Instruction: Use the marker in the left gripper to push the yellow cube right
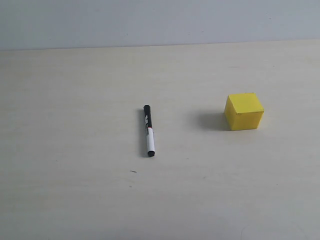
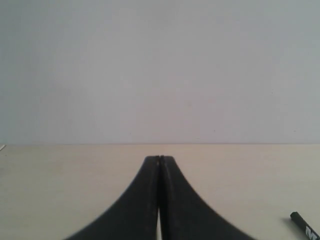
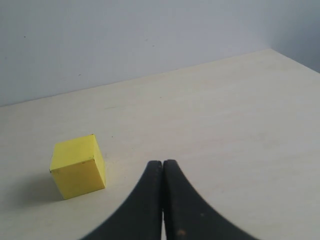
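The left claw (image 2: 159, 159) is pressed narrow, its two black fingers (image 2: 142, 200) meeting tip to tip with nothing between them. It holds no marker. It hangs well above the pale tabletop (image 1: 75, 100), pointing toward a plain grey wall (image 1: 150, 20).

The marker (image 1: 149, 131) lies flat on the tabletop, loose. Only one black end of it shows from the left wrist camera, at the edge of the picture. It is off to one side of the left claw, farther ahead than the fingertips, and clear of both fingers.

The right claw (image 3: 162, 162) is also squeezed narrow, finger against finger, with nothing in it.

The yellow cube (image 1: 244, 111) sits square on the tabletop, a little ahead of the right claw's tips and off to one side, not touching them. It casts a soft shadow on the side facing away from that claw.

From the outside camera neither claw is in sight. The marker lies lengthwise with its dark capped end toward the wall, and the cube stands well apart from it on the right-arm side.
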Controlling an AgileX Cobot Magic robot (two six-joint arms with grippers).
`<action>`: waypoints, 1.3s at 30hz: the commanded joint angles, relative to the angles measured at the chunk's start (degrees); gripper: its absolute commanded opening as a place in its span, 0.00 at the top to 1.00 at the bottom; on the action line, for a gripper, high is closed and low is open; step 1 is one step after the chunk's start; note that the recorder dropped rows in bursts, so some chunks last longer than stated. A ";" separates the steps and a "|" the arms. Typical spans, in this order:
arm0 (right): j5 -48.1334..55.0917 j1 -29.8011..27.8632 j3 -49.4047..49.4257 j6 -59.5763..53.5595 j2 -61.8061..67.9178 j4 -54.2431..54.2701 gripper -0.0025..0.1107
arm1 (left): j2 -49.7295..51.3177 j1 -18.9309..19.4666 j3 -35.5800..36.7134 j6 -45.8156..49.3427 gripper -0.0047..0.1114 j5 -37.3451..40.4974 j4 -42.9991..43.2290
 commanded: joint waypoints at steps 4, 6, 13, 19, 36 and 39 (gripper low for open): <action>-0.50 -0.15 0.28 -0.05 -0.29 -0.09 0.98 | -0.32 0.18 3.16 -0.03 0.96 0.25 0.17; -0.50 -0.15 0.28 -0.05 -0.29 -0.09 0.98 | -0.32 0.18 4.07 -0.14 0.96 0.25 0.17; -0.50 -0.15 0.28 -0.05 -0.29 -0.09 0.98 | -0.32 0.18 8.17 -0.25 0.96 0.69 0.17; -0.50 -0.15 0.28 -0.05 -0.29 -0.09 0.98 | -0.32 0.18 8.17 -0.37 0.96 2.63 0.17; -0.50 -0.15 0.28 -0.05 -0.29 -0.09 0.98 | -0.32 0.18 8.17 -1.68 0.96 6.11 -2.64; -0.50 -0.15 0.28 -0.05 -0.29 -0.09 0.98 | -0.32 0.18 8.17 -1.29 0.96 6.33 -2.23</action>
